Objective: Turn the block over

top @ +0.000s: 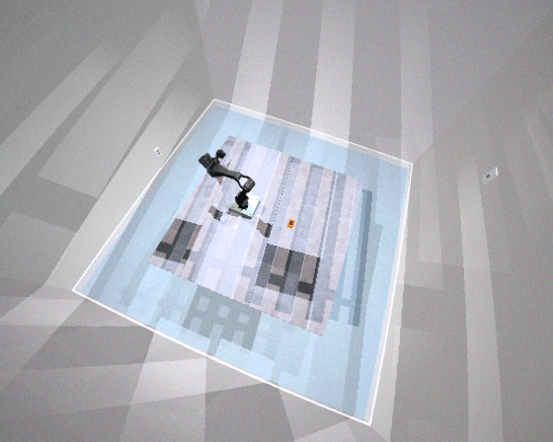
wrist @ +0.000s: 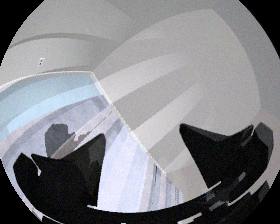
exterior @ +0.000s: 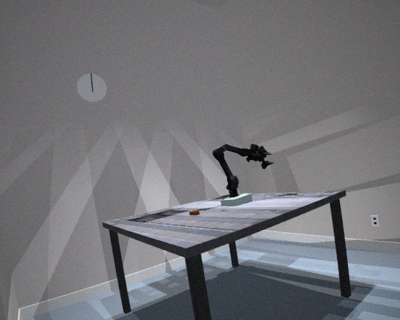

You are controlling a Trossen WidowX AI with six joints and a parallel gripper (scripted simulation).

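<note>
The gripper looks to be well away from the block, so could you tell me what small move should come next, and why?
I would probably swing the arm round toward the orange block, fingers kept apart. The gripper is open, raised above the table, and points away from the block, whose dark mark faces up.

Grey walls [top: 130, 64] [exterior: 201, 71] [wrist: 191, 30] w/ pale streaks; lt blue floor [top: 180, 316] [exterior: 344, 262] [wrist: 21, 120]; wall clock [exterior: 91, 87].
</note>
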